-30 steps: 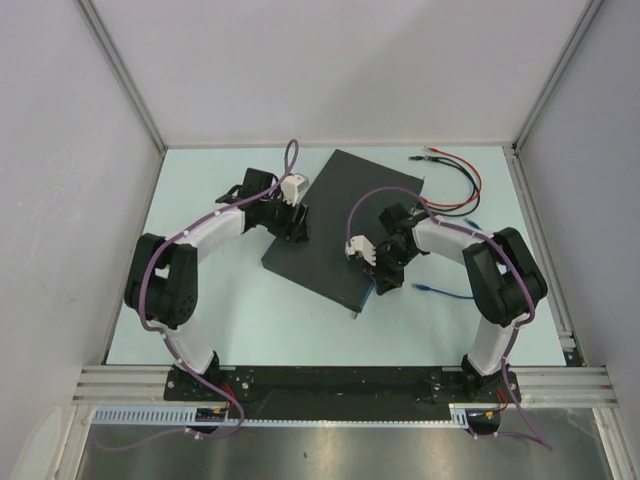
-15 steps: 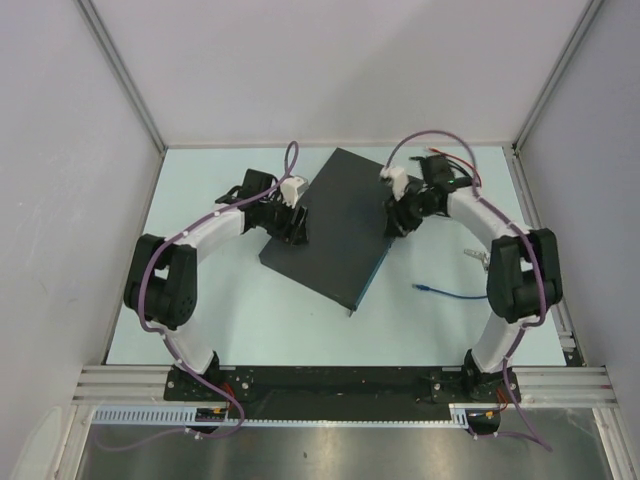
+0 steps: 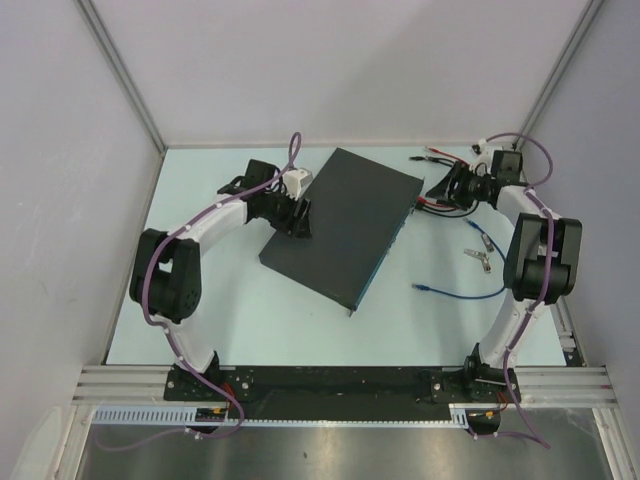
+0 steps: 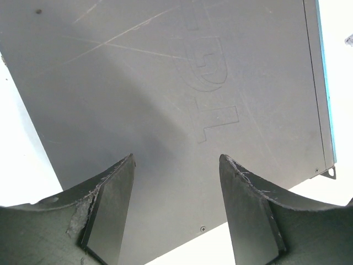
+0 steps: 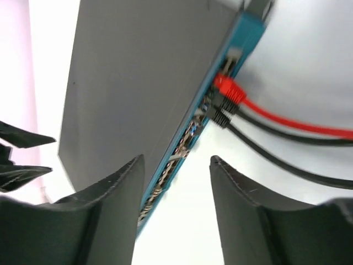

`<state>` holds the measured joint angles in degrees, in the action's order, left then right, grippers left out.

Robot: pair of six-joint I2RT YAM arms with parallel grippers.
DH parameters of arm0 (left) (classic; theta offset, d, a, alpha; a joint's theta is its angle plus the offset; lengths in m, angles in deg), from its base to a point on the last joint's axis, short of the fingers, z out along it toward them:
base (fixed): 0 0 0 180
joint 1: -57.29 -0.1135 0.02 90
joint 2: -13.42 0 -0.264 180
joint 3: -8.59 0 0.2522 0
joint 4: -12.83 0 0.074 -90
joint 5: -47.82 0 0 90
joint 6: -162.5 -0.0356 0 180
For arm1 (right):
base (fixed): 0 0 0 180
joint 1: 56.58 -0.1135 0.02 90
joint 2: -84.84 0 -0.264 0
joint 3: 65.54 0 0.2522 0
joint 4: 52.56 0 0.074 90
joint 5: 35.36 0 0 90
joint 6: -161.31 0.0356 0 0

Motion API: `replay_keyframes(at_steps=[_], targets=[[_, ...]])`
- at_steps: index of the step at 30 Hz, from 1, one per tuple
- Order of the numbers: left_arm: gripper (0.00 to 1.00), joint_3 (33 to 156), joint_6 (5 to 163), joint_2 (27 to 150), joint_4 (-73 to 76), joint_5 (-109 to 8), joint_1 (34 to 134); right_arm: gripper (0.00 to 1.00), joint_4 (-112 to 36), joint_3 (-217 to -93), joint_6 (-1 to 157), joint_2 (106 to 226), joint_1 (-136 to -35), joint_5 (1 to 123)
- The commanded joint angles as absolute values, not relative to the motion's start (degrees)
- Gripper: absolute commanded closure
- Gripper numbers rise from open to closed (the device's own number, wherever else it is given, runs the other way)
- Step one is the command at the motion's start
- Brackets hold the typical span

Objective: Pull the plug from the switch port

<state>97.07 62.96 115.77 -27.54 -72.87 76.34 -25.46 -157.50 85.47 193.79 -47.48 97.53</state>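
**Plugs still seated – right arm only now lined up on the port edge**

Progress: nothing pulled yet. The switch point(image 3: 340, 225) lies diagonally mid-table, its bluish port edge point(image 3: 385, 250) facing the right side. In the right wrist view a red plug point(image 5: 229, 88) and a black plug point(image 5: 220, 116) both sit in ports near the far end of that edge, their cables trailing off to the right. Which one is meant, I cannot tell from here.

Right gripper point(image 3: 437, 190) – fingers apart, holding nothing, just off the far right corner of the switch and pointed at the port edge. The plugs lie beyond its fingertips, not between them.

Left gripper point(image 3: 297, 215) – fingers apart too, over the top face at the switch's left edge. Looks placed to steady the box, but whether it presses on the lid cannot be told.

Left to do, by my reckoning: close in on a plug, clamp it, draw it straight out along its cable line while the box is held.

Change: a second ago the right gripper was low over the near end of the port edge; half a second ago over the far part of the lid; now it is swung out past the corner. Left gripper and switch have barely shifted. A loose blue cable point(image 3: 460, 294) lies where it did.
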Motion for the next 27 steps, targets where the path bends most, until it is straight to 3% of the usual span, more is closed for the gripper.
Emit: replay_keyframes(at_steps=[1,27], targets=[[0.32,97.06,62.84,114.24,-27.38,-73.12,76.98,0.49,-30.09,-157.0,93.89,195.84,-48.58,102.01],[0.31,94.34,59.32,113.27,-27.91,-68.63,80.41,0.61,-36.43,-155.59,93.46,203.93,-50.51,97.62]])
